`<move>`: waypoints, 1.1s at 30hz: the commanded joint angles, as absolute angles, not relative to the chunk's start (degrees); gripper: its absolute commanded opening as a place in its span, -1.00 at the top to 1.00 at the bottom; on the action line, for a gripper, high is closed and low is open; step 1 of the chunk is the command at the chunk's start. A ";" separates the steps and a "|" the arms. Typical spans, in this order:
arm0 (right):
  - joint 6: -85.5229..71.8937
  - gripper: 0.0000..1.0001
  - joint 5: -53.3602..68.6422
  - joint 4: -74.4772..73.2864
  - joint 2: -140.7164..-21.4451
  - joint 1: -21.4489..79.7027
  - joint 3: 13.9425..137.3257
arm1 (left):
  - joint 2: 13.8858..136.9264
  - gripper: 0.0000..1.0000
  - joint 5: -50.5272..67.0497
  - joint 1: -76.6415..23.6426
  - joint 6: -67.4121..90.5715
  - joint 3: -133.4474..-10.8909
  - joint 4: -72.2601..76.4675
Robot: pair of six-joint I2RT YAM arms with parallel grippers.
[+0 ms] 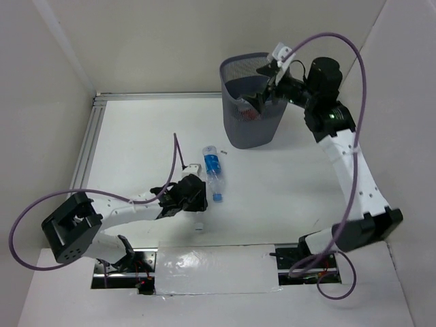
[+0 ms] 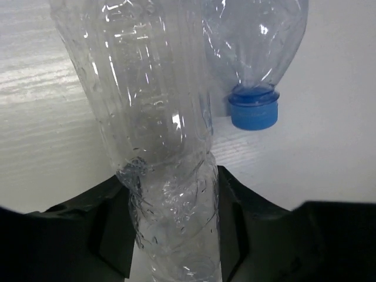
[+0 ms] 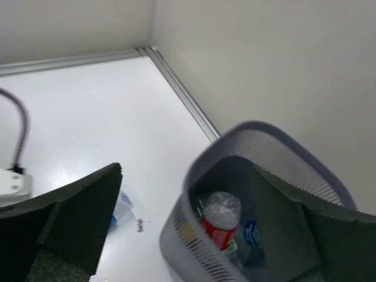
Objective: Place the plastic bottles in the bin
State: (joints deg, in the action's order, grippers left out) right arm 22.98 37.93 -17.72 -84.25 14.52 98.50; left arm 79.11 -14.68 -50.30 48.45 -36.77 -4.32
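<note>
**Rail** [image 1: 88, 146]: aluminium strip along the 9 o'clock edge of the table [image 1: 136, 136], turning along the far edge at 12. White walls rise directly behind it.

**Left gripper** [image 2: 173, 235]: low over the near middle of the white surface, fingers clamped on the clear bottle [image 2: 155, 117], which is crumpled and unlabelled. Bare surface lies open from 9 to 12 o'clock of this gripper.

**Blue bottle** [image 1: 213, 169]: lying flat at that gripper's 1 o'clock, just beside the clear bottle, cap toward the near edge.

**Bin** [image 1: 251, 133]: upright, close to the far edge, just right of centre. A red bottle [image 3: 218, 226] rests inside it among others.

**Right gripper** [image 3: 188, 170]: above the bin's mouth, reaching in from its 3 o'clock side, fingers spread wide apart.
</note>
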 commanded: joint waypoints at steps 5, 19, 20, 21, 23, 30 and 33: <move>24.60 0.49 42.90 -26.88 -68.32 15.64 82.81 | 63.57 0.70 -21.45 -54.40 47.47 -44.72 -16.86; 32.08 -0.33 38.23 -33.13 -52.83 14.06 53.10 | 90.94 0.75 -4.23 -38.06 26.28 -99.19 1.92; 31.38 -0.44 38.23 -33.13 -52.82 14.06 52.22 | 93.84 0.75 -3.61 -37.45 26.89 -102.62 2.72; 31.38 -0.49 37.71 -33.13 -52.82 13.54 51.42 | 96.65 0.75 -3.60 -36.40 27.42 -109.18 3.33; 31.38 -0.54 37.10 -32.61 -51.16 13.54 50.10 | 104.30 0.73 -3.51 -36.39 28.04 -114.41 5.09; 30.42 -0.62 37.70 -32.61 -48.69 13.01 46.50 | 119.16 0.42 -17.99 -37.53 27.86 -124.00 17.31; 29.89 -0.90 39.80 -32.61 -48.16 13.01 45.44 | 126.79 -0.14 -21.52 -38.05 25.85 -134.36 13.97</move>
State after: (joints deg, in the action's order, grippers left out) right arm 30.74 37.74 -32.23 -49.47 13.34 46.48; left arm 123.31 -14.72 -37.21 28.80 -126.65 8.08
